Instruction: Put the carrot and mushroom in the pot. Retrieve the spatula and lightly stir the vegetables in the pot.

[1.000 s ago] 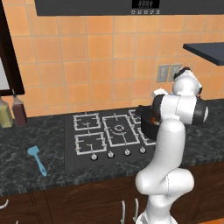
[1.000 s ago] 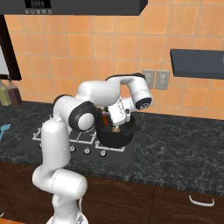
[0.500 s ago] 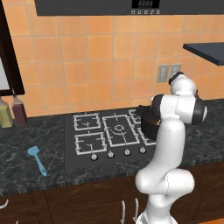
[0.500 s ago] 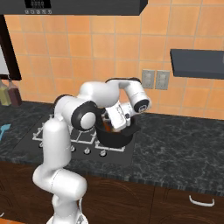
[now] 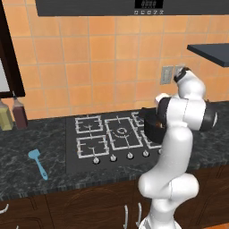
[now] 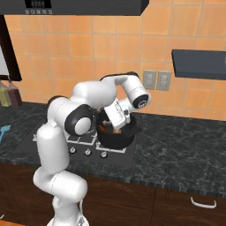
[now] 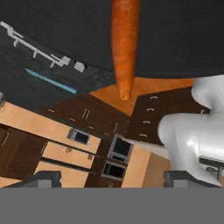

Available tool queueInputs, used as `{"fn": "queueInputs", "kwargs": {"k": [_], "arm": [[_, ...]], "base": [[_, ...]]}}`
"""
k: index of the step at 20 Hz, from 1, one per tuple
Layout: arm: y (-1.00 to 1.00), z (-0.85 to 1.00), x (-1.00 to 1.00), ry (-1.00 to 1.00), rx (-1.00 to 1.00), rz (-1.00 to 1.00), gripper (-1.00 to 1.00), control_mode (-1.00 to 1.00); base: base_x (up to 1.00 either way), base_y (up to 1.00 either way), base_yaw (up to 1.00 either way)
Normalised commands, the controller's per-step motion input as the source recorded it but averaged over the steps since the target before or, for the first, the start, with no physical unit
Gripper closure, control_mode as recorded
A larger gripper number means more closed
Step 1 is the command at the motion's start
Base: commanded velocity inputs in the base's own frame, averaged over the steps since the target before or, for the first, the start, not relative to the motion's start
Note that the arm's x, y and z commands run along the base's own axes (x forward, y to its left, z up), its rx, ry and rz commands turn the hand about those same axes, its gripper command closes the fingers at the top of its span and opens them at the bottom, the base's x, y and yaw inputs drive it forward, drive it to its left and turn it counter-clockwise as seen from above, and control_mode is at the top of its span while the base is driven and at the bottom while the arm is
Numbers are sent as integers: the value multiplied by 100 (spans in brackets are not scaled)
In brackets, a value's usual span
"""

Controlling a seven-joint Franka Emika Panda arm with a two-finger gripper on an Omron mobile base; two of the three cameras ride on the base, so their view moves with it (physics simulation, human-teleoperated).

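Note:
The dark pot [image 6: 115, 136] stands on the right-hand burner of the stove [image 5: 109, 134]. In the left base view the pot [image 5: 152, 126] is half hidden behind my arm. My gripper [image 6: 116, 119] hangs at the pot's rim, open, with nothing between its fingers. In the hand view the gripper [image 7: 113, 177] has its tips wide apart, and the orange carrot [image 7: 125, 43] lies beyond them against the pot's dark surface [image 7: 183, 35]. An orange bit of carrot [image 6: 102, 128] shows inside the pot. The light-blue spatula [image 5: 38, 162] lies on the counter left of the stove. I cannot make out the mushroom.
Two bottles [image 5: 12, 114] stand at the back left of the black stone counter [image 5: 27, 143]. A dark shelf [image 6: 198, 64] juts from the tiled wall at the right, with wall sockets [image 6: 156, 80] beside it. Control knobs [image 5: 120, 156] line the stove's front.
My wrist has turned and sunk a little toward the pot's rim. The pot and the spatula have stayed where they were.

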Motion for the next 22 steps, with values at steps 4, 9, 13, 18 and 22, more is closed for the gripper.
{"fn": "queueInputs", "kwargs": {"k": [4,9,13,18,22], "arm": [[99,40,-100,-23,-42,6,-100,-100],[100,0,-100,-37,-39,16,-100,-100],[100,15,-56,-18,-31,33,-100,-100],[100,0,-8,-7,-38,32,-100,-100],[100,0,0,-7,-41,20,-100,-100]], "base": [[0,0,0],[0,0,0],[0,0,0],[0,0,0],[0,0,0]]}}
